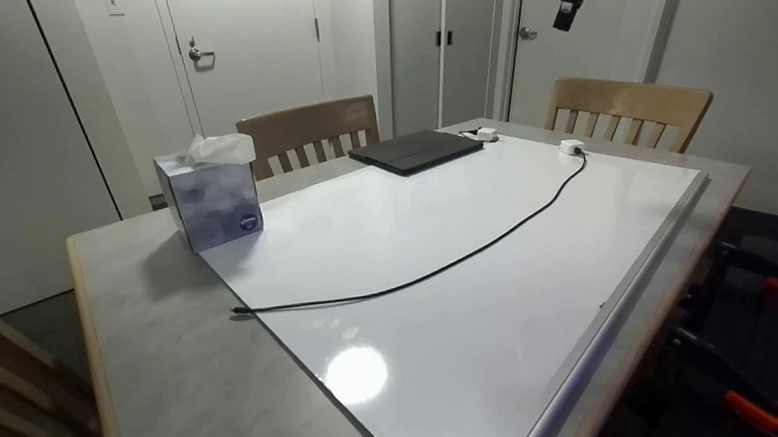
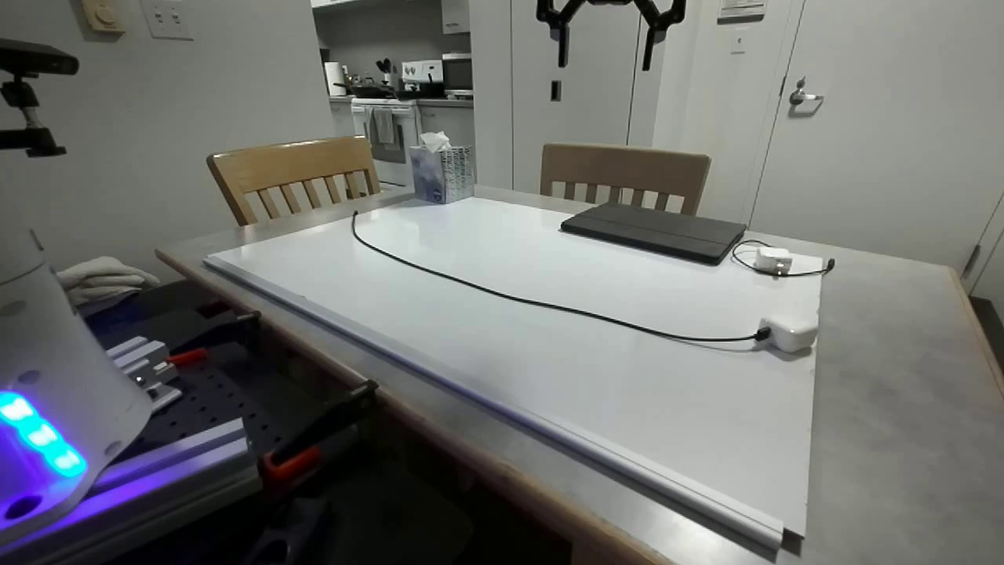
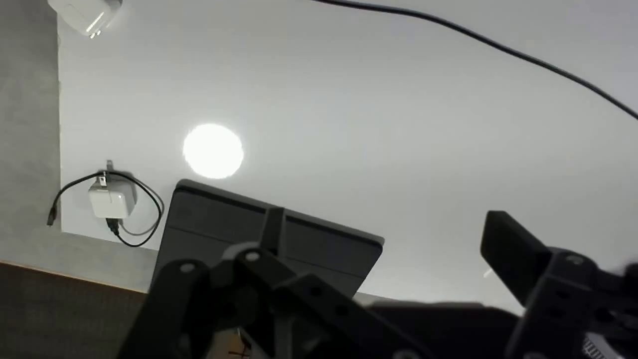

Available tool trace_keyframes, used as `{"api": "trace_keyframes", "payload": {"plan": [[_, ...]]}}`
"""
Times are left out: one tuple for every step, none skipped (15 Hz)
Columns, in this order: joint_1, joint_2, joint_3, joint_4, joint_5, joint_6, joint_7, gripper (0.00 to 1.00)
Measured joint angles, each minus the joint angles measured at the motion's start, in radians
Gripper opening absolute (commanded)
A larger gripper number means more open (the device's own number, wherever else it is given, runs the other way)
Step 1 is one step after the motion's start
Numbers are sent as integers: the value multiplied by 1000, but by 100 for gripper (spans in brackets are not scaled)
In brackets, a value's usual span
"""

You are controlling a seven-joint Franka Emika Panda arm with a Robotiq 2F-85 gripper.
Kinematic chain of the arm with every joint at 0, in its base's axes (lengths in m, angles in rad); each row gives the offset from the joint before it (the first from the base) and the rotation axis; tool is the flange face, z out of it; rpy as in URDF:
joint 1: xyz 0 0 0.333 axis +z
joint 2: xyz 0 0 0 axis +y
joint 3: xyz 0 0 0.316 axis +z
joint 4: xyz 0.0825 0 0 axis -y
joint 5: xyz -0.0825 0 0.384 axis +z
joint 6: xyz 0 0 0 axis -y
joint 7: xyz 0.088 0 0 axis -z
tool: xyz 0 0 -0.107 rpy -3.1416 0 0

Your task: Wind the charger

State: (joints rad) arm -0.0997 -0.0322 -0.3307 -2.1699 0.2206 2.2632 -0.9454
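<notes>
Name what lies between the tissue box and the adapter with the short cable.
The flat dark laptop lies between the tissue box and that adapter, in both exterior views.

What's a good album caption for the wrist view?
Open robot gripper above a whiteboard: long black charger cable uncoiled, short-cabled white adapter lying beside a black folio case.

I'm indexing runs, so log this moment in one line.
long charger cable: uncoiled across white board; its white adapter: attached; hand: open, empty; winding: pending

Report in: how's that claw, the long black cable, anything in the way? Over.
Gripper open, empty, high up. Charger cable unwound, stretched across whiteboard, plugged into its white adapter. Dark laptop, tissue box apart from it; likely not in the way.
</notes>
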Motion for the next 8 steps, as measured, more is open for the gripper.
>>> {"api": "trace_keyframes", "payload": {"plan": [[-9,23,1,19,7,-12,-25,100],[-21,50,3,42,9,-29,-45,100],[-35,81,7,70,9,-46,-62,100],[-50,112,11,99,9,-67,-73,100],[-65,143,16,131,9,-88,-83,100],[-81,173,23,165,9,-123,-103,100],[-99,202,31,201,9,-167,-134,100],[-117,227,41,235,9,-214,-170,100]]}}
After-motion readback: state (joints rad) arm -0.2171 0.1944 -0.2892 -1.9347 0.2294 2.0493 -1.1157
